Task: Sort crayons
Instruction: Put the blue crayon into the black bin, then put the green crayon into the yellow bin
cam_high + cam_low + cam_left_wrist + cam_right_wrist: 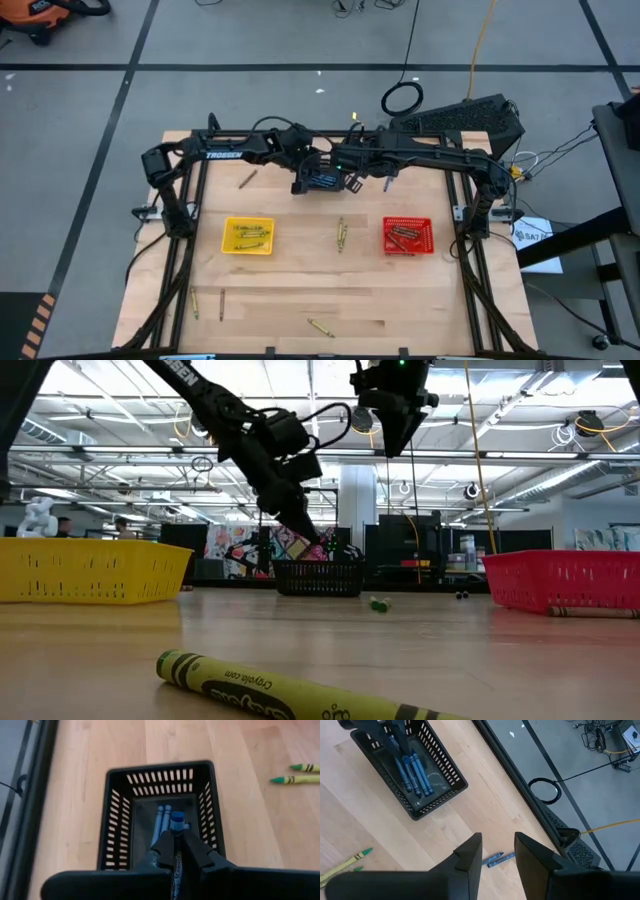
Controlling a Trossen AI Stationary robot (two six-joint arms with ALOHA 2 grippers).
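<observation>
My left gripper [176, 840] hangs over the black mesh basket [120, 815] at the table's far middle, shut on a blue crayon [177, 822]. Inside that basket lie more blue crayons [161, 822]. My right gripper [497, 851] stands open higher up, just right of the black basket [440, 787], with two blue crayons [496, 860] lying on the table below it. The yellow basket [247, 235] and the red basket [408, 236] each hold crayons. Green-yellow crayons [341, 235] lie flat on the wood between them. My left gripper pinches the blue crayon between its two fingers, and the crayon lies along them. Its free end [177, 825] sticks out past the fingertips. The fingers slant down from the table's left, and the crayon is lifted clear above the basket's inside.
Loose crayons lie flat on the table: one near the front edge [320, 328], two at the front left [194, 302], and one at the far left [247, 178]. The crayon [300, 695] near the front edge lies close before the low camera. Dark frame rails [190, 250] border the table's sides.
</observation>
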